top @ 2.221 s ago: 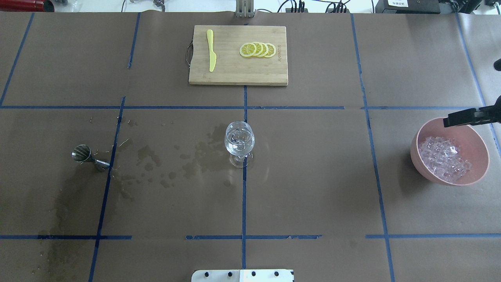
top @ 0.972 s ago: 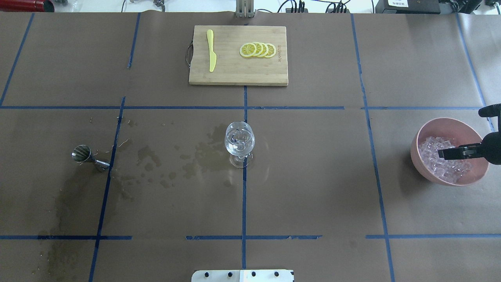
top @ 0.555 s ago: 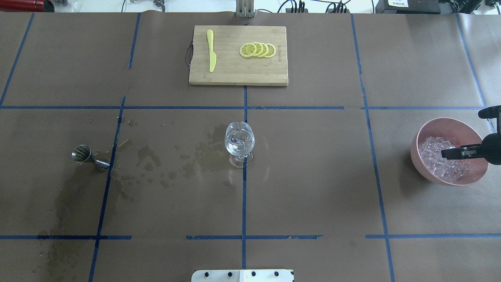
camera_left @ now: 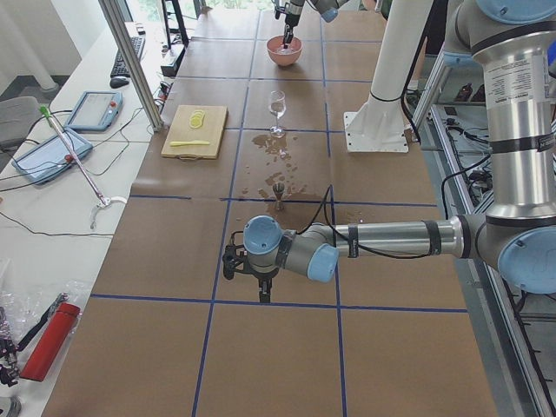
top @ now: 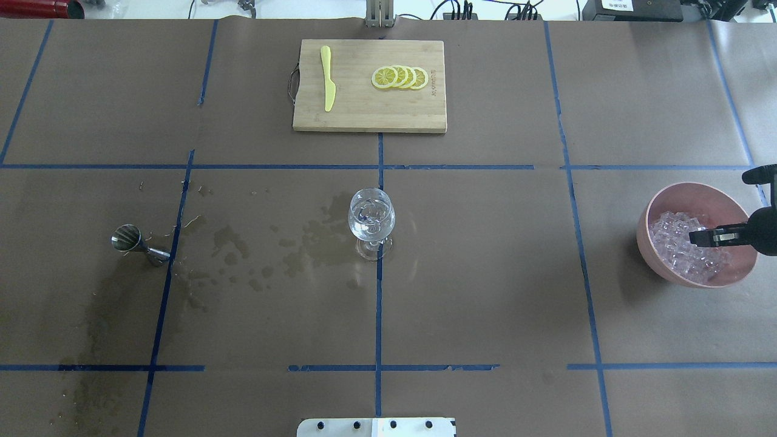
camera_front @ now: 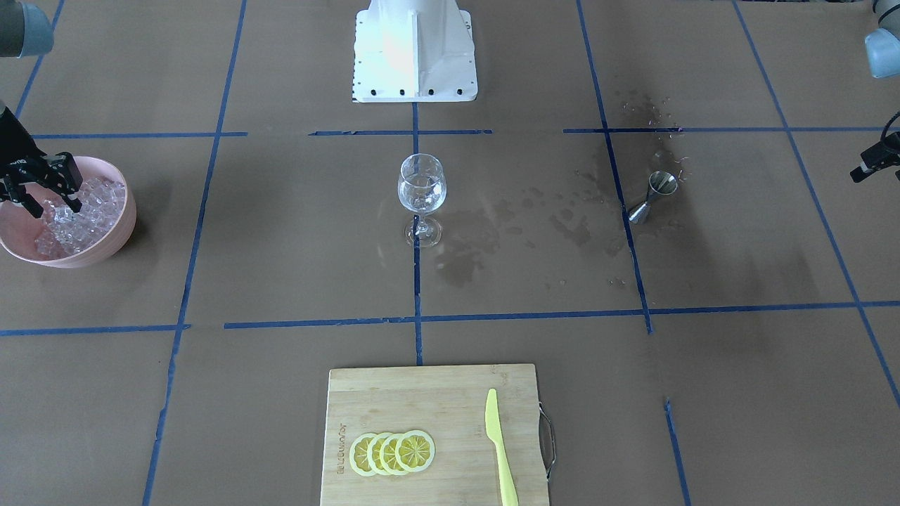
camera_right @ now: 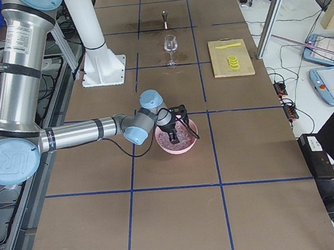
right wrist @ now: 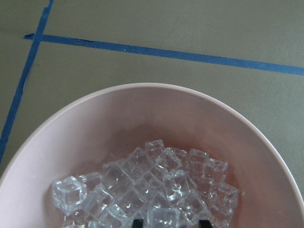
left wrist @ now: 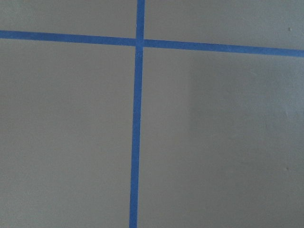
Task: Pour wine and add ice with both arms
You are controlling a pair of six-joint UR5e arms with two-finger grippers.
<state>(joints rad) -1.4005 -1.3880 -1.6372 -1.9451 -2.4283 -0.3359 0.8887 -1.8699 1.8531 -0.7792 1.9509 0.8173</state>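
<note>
ice (right wrist: 152, 190) looks hard, light and slippery; hold one top cube by flat sides. right end effector (right wrist: 168, 223) is open, fingers either side of a cube.

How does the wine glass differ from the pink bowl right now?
The wine glass is clear and stemmed; the pink bowl is opaque and wide. The glass stands on the centre tape line, no hand near; the bowl sits at the robot's right with the right hand dipped in. The bowl holds heaped ice; the glass a little clear liquid. Both stand upright on brown paper.
</note>
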